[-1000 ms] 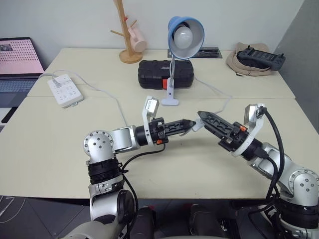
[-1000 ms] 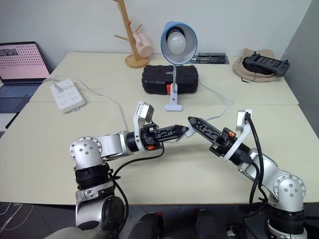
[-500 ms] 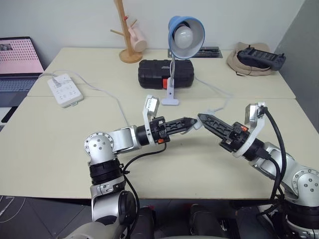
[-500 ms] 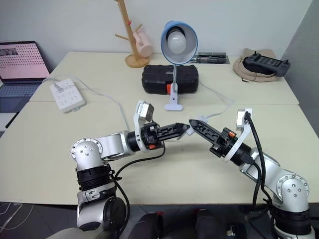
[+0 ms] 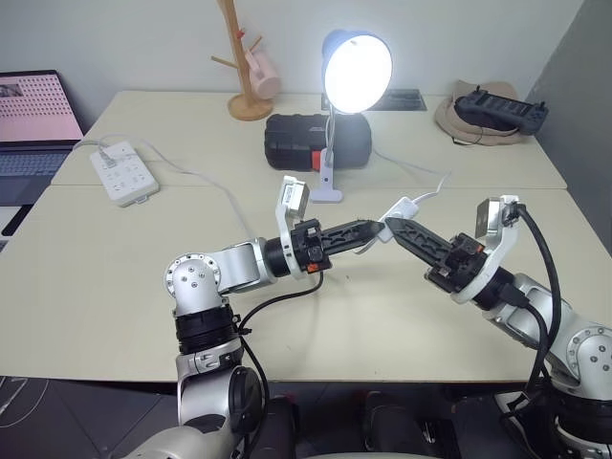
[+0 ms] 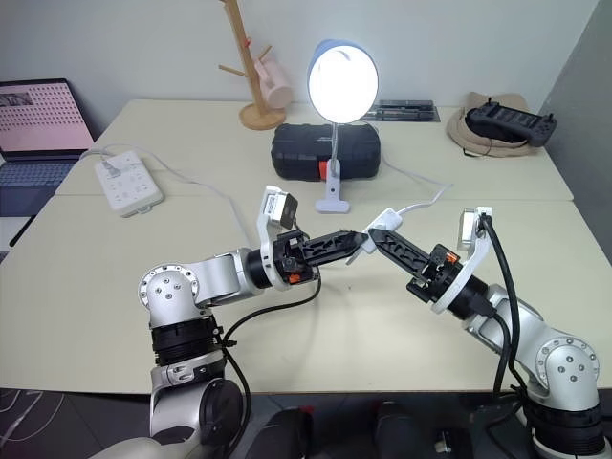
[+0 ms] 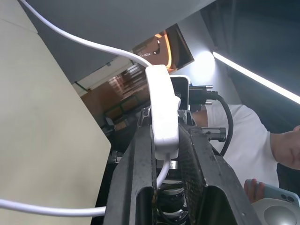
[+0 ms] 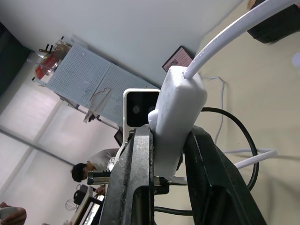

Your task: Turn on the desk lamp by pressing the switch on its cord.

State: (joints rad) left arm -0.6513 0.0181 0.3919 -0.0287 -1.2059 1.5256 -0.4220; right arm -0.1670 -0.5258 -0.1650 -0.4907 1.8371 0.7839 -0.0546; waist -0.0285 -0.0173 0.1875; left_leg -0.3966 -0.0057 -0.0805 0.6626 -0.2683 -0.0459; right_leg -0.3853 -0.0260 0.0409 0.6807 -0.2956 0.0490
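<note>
Above the desk's [image 5: 115, 287] middle, left gripper [image 5: 375, 229] and right gripper [image 5: 386, 227] both pinch the switch [image 5: 398, 208]. Desk lamp [image 5: 352, 86] glows near the far edge; release gently, sparing the cord [image 5: 421, 174].

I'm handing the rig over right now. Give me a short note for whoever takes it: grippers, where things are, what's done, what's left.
Left gripper: shut on the switch.
Right gripper: shut on the switch too, from the other side.
Switch is held above the table, the cord running back to the desk lamp at the far side.
Done: lamp is lit.
Left: release the switch and pull both arms back.
</note>
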